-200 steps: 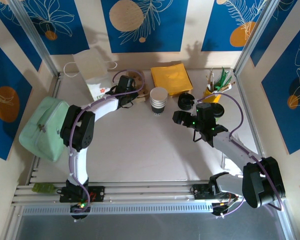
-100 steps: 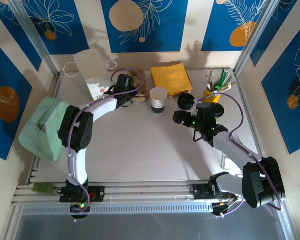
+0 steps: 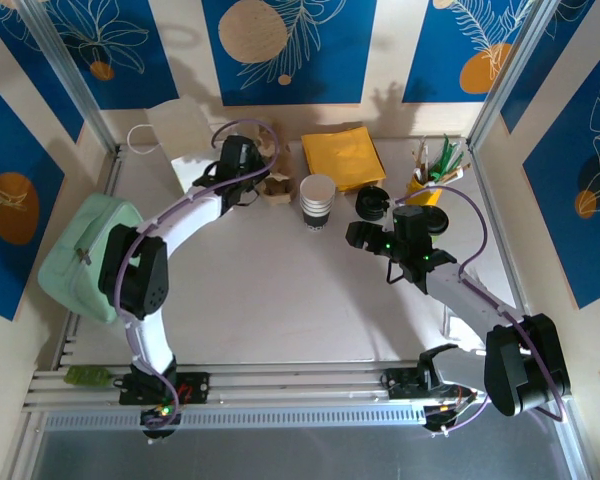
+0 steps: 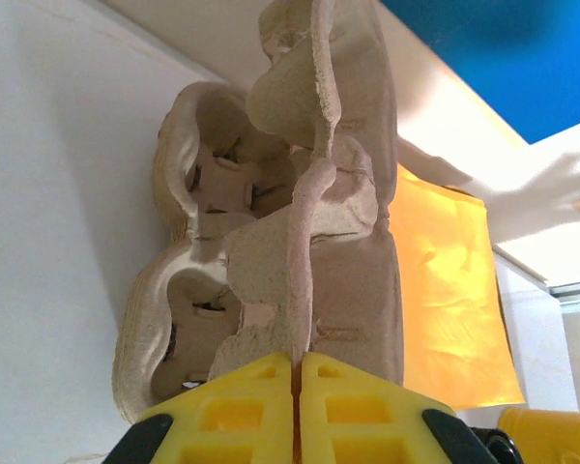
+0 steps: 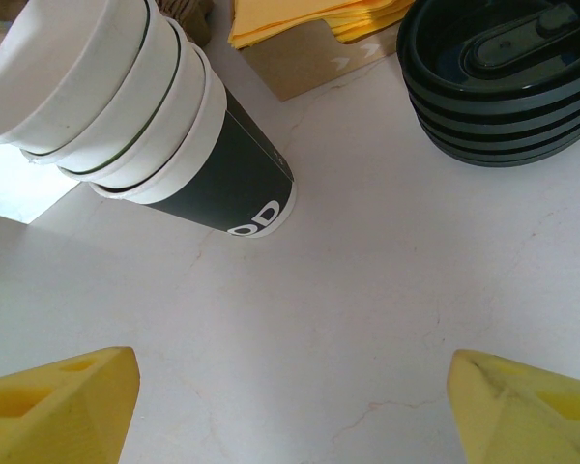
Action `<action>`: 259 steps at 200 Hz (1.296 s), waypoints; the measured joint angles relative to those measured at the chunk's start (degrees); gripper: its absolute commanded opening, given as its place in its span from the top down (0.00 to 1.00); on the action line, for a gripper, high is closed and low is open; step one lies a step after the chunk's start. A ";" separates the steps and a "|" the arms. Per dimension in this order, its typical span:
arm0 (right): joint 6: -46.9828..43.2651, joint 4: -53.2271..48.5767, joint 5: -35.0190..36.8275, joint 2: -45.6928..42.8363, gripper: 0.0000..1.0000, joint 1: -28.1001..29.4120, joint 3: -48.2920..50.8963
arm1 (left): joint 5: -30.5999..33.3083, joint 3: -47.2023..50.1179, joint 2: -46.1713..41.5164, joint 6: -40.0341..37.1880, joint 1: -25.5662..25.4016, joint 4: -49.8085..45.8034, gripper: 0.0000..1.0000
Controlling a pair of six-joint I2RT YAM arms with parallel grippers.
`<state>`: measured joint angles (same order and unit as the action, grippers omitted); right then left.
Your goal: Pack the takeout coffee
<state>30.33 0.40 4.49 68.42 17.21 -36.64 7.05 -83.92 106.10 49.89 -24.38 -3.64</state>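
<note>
My left gripper (image 4: 297, 362) is shut on the rim of a brown pulp cup carrier (image 4: 338, 242), which stands on edge in front of the wrist camera. From above, the left gripper (image 3: 248, 172) is at the back of the table with the carrier (image 3: 277, 186) just to its right. My right gripper (image 3: 365, 235) hovers open over bare table. Its yellow fingertips (image 5: 58, 406) are spread wide with nothing between them. The takeout coffee is partly hidden behind my right gripper.
A stack of lidless white cups (image 3: 317, 200) (image 5: 145, 106) stands mid-table, beside a pile of black lids (image 3: 371, 201) (image 5: 507, 87). Yellow napkins (image 3: 342, 155), a white paper bag (image 3: 180, 130), a yellow stirrer holder (image 3: 430, 178) and a green pouch (image 3: 85, 255) are around the edges.
My left gripper has closed fully on the carrier and has risen. The right arm has not moved.
</note>
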 measured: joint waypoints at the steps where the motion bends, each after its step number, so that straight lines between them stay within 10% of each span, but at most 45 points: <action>1: 0.00 0.00 0.00 0.00 0.16 0.00 0.00 | 0.00 0.00 -0.17 -0.15 0.00 -0.17 0.92; 138: -3.13 -2.05 -10.21 -1.55 0.17 2.71 -3.74 | -6.49 12.07 -34.91 -10.36 0.00 -24.92 0.93; 259: -14.36 -34.93 -8.46 1.53 0.19 25.03 -35.06 | -36.00 23.08 -43.39 -20.44 0.26 -38.64 0.94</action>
<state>15.97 -34.52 -3.97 69.95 42.24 -71.70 -28.95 -60.84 62.72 29.45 -24.12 -42.28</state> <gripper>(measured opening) 0.817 0.068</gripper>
